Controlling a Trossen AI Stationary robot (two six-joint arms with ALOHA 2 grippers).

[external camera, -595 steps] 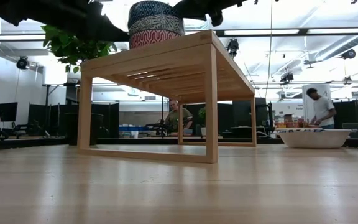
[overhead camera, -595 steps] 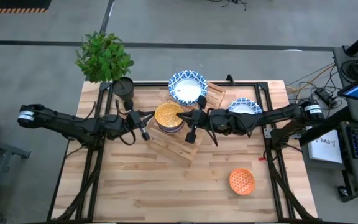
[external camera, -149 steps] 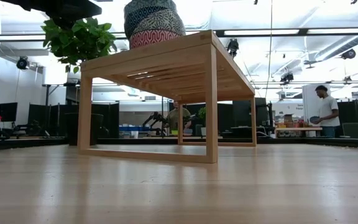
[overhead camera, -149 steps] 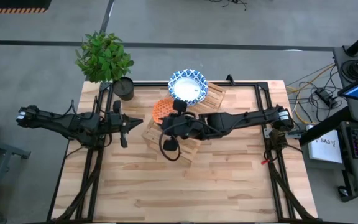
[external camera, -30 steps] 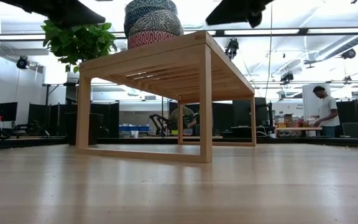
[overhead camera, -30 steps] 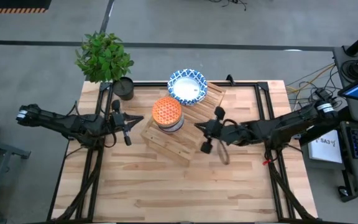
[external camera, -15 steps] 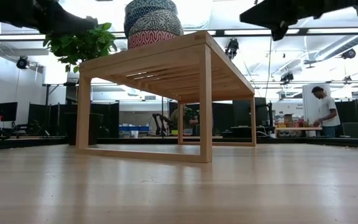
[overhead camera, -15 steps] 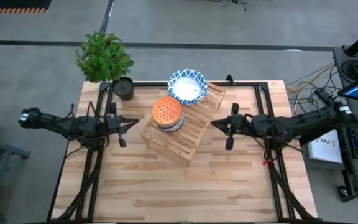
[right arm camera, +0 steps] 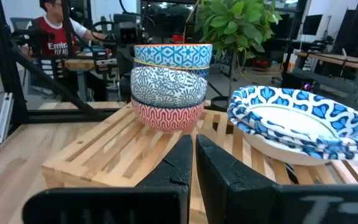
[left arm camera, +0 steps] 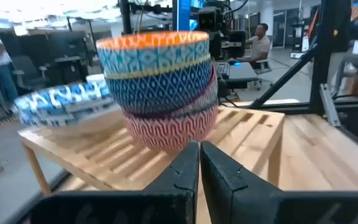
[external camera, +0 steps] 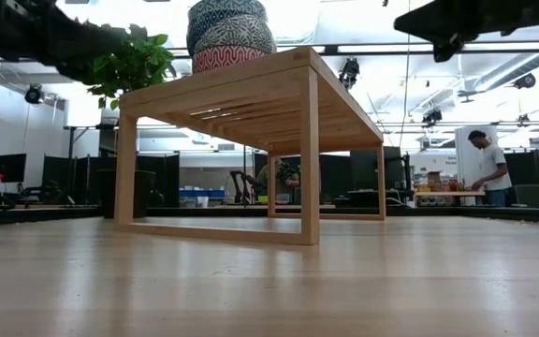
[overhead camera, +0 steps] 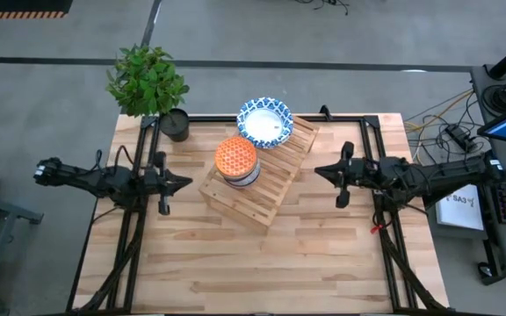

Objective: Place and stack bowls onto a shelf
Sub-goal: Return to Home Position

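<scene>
As shelf [overhead camera: 272, 183] bears bowls [right arm camera: 169, 87], orange bowl [overhead camera: 236, 156] topmost

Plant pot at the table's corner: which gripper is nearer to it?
Left. The left gripper sits close to the plant pot, on its side of the shelf; the right gripper is across the table, beyond the shelf.

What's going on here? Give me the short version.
Nothing is being handled right now. The shelf sits on the table with two stacks on it: the small bowls, orange on top, and beside them the wide white and blue bowls. The left gripper hovers off one side of the shelf and the right gripper off the other, both shut and empty. A potted plant stands at a table corner.
</scene>
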